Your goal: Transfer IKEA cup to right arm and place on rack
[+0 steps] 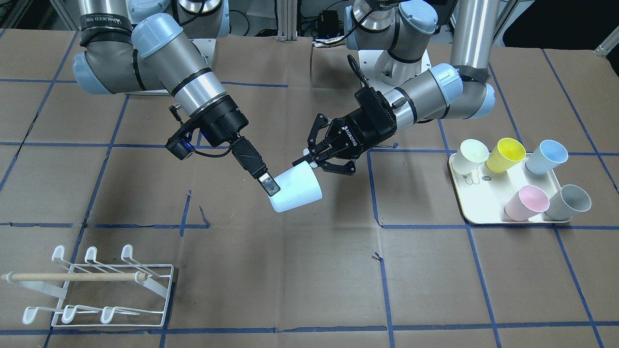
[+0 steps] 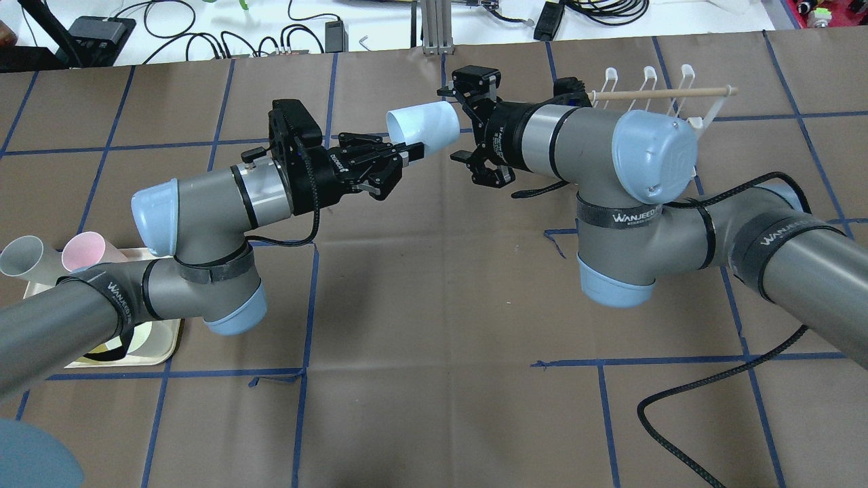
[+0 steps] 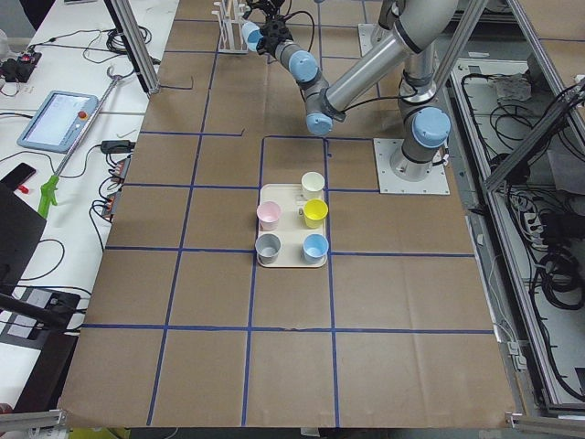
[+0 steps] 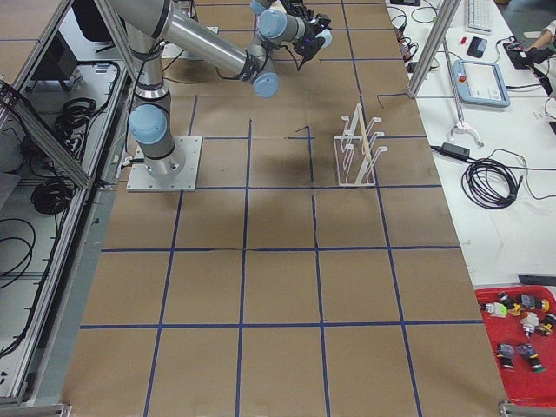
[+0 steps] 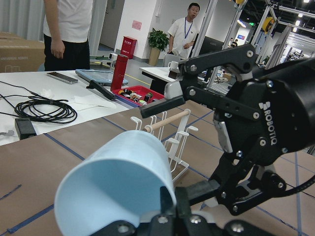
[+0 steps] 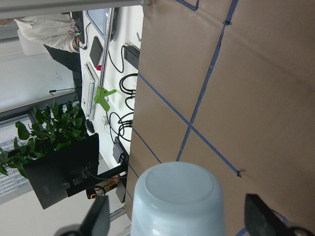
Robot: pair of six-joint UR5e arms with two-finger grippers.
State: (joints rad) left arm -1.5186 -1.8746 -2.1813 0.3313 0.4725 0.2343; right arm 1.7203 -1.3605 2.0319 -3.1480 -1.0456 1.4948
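Note:
A pale blue IKEA cup (image 1: 297, 191) hangs on its side above the middle of the table, toward the far edge in the overhead view (image 2: 420, 122). My left gripper (image 2: 407, 150), a ROBOTIQ one (image 1: 312, 159), is shut on the cup's rim, with one finger (image 5: 167, 196) inside the cup's mouth (image 5: 113, 182). My right gripper (image 2: 461, 125) is open, its fingers spread on either side of the cup's base (image 6: 177, 196) with gaps showing. The white wire rack (image 1: 96, 285) with a wooden dowel stands empty near the table's corner on my right (image 2: 651, 95).
A cream tray (image 1: 476, 212) on my left side holds several cups: cream, yellow, blue, pink and grey. A cable (image 2: 712, 407) trails on the table by my right arm. Operators stand beyond the table in the left wrist view.

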